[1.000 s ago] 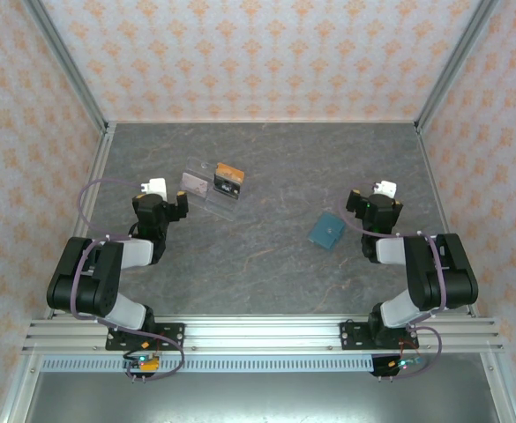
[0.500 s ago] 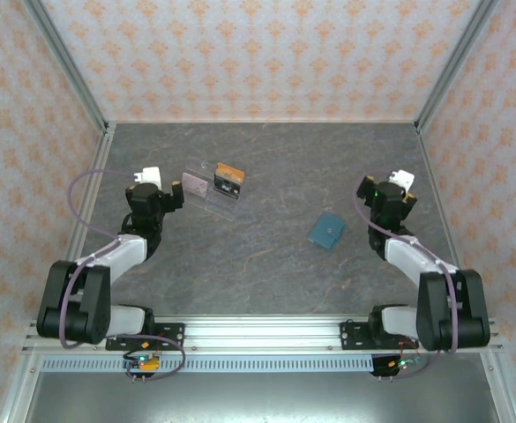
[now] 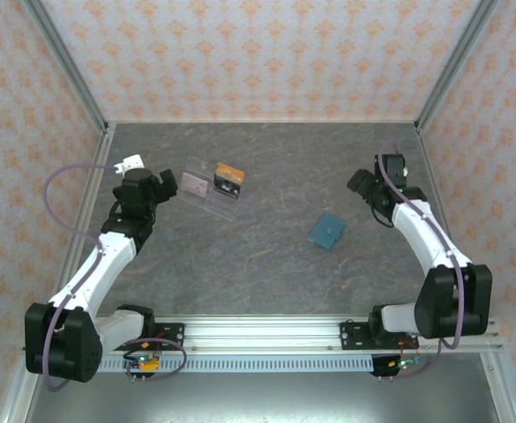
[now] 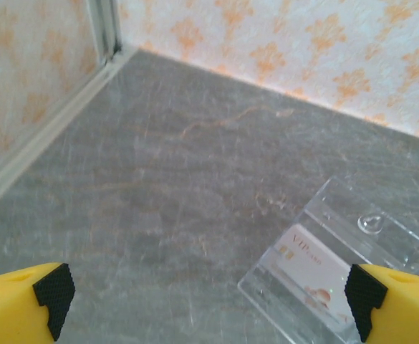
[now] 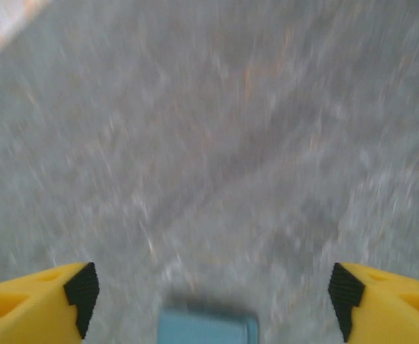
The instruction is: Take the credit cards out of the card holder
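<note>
Top view, card holder: the teal card holder (image 3: 327, 231) lies flat on the table (image 3: 266, 150), right of centre; it looks folded shut, though it is too small here to be sure.
Top view, cards: a pale card (image 3: 193, 183) and an orange card (image 3: 229, 176) lie in a clear tray (image 3: 215, 203) at the left rear, well apart from the card holder.
Top view, arms: the left gripper (image 3: 164, 183) is just left of the tray. The right gripper (image 3: 361, 182) is behind and to the right of the card holder, near it but not touching.
Left wrist view, gripper: the left gripper (image 4: 209, 301) has its jaws spread wide with nothing between them. The tray corner (image 4: 381, 229) and the pale card (image 4: 313, 272) sit near its right finger.
Right wrist view, gripper: the picture is blurred. The right gripper (image 5: 213, 297) stands wide and empty, with the card holder (image 5: 208, 326) centred low between its fingers.
Step in hand: probably the right arm's approach to the card holder.
Doing it well: keep the card holder centred, come down square to one edge and close on the cover only. The left arm could pin it so that it opens rather than slides.
Risk: a thin, flat thing may skid on the table.
</note>
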